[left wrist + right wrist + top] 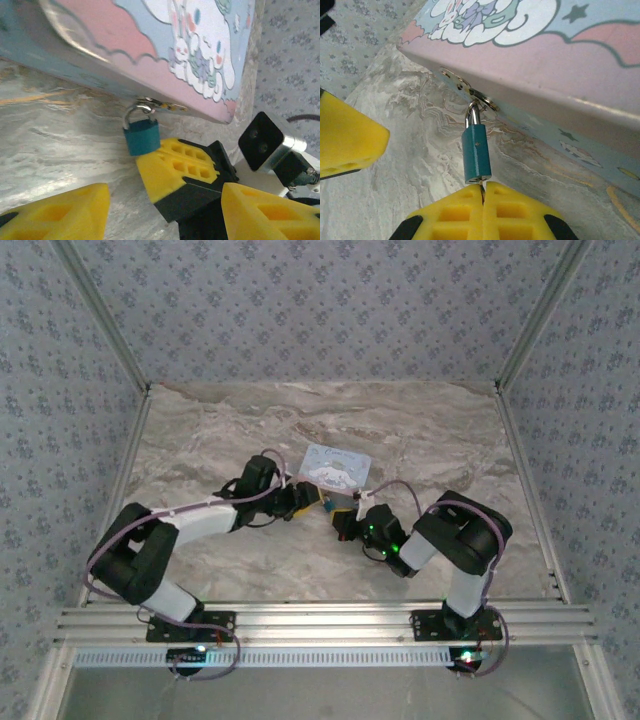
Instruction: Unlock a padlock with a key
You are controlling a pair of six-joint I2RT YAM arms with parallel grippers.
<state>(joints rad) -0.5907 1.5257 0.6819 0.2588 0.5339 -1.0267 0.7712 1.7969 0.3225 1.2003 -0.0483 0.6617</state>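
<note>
The right fingers (pixel 487 200), yellow wedges with hollow cells, are pressed together on a thin metal key (pixel 482 189) that meets the bottom of the padlock (pixel 476 155), a small smooth teal block. Its silver shackle (pixel 472 116) hooks through a hasp (pixel 470 90) on a pale blue and pink tin (pixel 560 65) with a white cartoon rabbit. The left fingers (pixel 308 502) stand wide apart, empty, just beside the padlock. Beneath lies a marbled counter (pixel 410 150), with patterned walls (pixel 320 310) beyond.

There is 1 padlock (pixel 476 154), 1 key (pixel 482 189), 1 pale blue tin (pixel 336 466) and 1 marble worktop (pixel 430 430). 2 arms: the left arm (pixel 190 525) and the right arm (pixel 455 535). 2 hands: the left hand (pixel 316 502) and the right hand (pixel 483 195). Each hand has 2 yellow fingers (pixel 455 215), 4 altogether. The tin carries 1 metal hasp (pixel 470 90).
</note>
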